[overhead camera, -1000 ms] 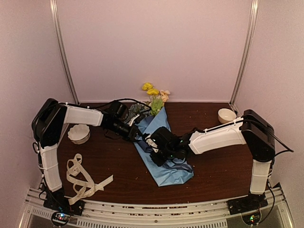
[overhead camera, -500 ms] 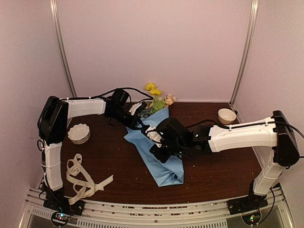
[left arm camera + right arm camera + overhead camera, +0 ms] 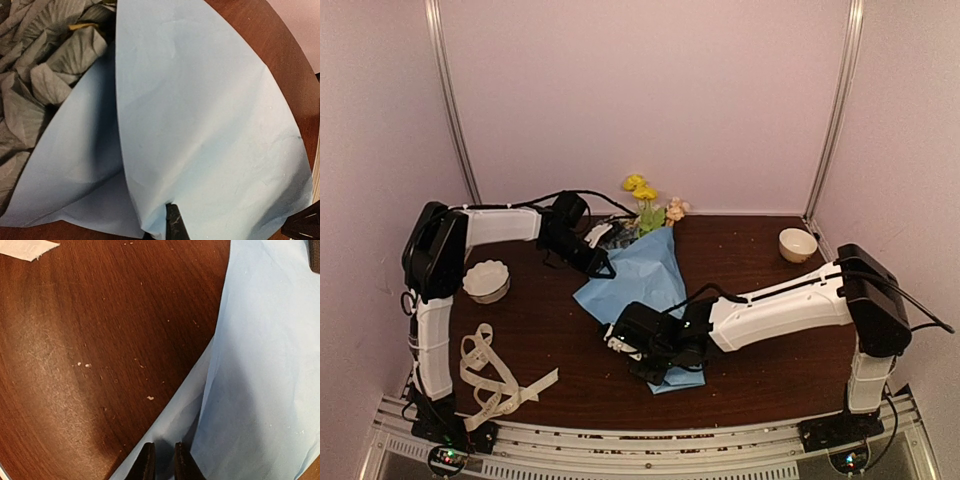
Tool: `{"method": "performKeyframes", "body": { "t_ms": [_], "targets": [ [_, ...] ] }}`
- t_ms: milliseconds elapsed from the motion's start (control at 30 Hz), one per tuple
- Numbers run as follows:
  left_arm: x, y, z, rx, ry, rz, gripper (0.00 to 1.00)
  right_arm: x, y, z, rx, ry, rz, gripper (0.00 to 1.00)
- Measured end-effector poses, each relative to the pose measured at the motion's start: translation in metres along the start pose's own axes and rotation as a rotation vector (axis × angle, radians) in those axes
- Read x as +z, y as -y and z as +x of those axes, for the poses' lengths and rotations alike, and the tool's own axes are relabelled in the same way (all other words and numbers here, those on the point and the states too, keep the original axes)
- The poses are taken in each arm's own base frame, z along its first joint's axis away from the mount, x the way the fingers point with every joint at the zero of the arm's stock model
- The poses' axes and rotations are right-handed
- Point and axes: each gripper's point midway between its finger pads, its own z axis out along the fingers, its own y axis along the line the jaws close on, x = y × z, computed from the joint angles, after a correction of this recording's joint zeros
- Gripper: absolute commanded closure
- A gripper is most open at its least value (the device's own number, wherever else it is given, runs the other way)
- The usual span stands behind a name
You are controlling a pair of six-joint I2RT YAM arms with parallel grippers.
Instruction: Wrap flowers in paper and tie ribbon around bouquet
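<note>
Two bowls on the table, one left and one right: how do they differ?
The left bowl has a scalloped rim; the right bowl has a smooth one. The left bowl is white; the right bowl is cream. The left bowl sits farther forward than the right bowl. Both stand upright.
</note>
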Motion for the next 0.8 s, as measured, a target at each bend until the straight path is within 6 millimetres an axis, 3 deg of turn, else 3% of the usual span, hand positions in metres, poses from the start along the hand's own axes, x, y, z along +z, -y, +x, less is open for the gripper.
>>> {"method": "performKeyframes", "body": {
  "t_ms": [333,467,567,667,800],
  "targets": [
    [-0.019,-0.022,-0.027,0.096,0.019,-0.168,1.0,0.018,-0.006,0.017,-0.004,-0.053,0.005,0.87],
    [-0.013,-0.033,-0.024,0.116,-0.008,-0.21,1.0,0.018,-0.011,0.016,-0.002,-0.044,-0.011,0.86],
    [0.003,-0.043,-0.008,0.105,-0.056,-0.212,1.0,0.015,-0.017,0.017,0.002,-0.041,-0.048,0.81],
    [0.016,-0.049,0.004,0.093,-0.088,-0.203,1.0,0.001,-0.027,0.021,0.004,-0.033,-0.126,0.78],
    [0.02,-0.05,0.007,0.089,-0.097,-0.195,1.0,-0.047,-0.038,0.001,0.021,0.083,-0.27,0.74]
  ]
}}
